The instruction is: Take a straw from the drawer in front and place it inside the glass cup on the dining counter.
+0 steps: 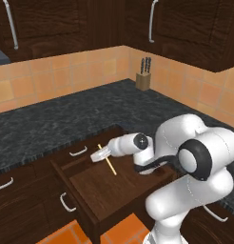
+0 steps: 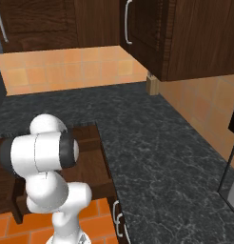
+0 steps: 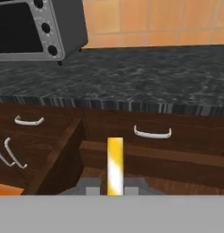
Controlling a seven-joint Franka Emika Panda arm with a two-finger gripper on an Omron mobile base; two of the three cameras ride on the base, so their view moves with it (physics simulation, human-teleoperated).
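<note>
The wide dark wooden drawer (image 1: 120, 193) stands pulled out below the black counter, and its side wall (image 3: 59, 157) shows in the hand view. My gripper (image 1: 101, 153) hangs low over the drawer's back left part, shut on the thin pale-yellow straw (image 1: 109, 164). The straw slants down from the fingers toward the drawer floor. In the hand view the straw (image 3: 114, 164) rises straight up from between my gripper (image 3: 114, 190) tips. The glass cup and the dining counter are out of view.
A black speckled granite counter (image 1: 90, 114) runs around the corner, with a knife block (image 1: 143, 78) at the back. A toaster oven (image 3: 32, 27) sits on the counter. Narrow shut drawers with silver handles (image 3: 152, 133) flank the open one. Upper cabinets (image 2: 185, 38) hang overhead.
</note>
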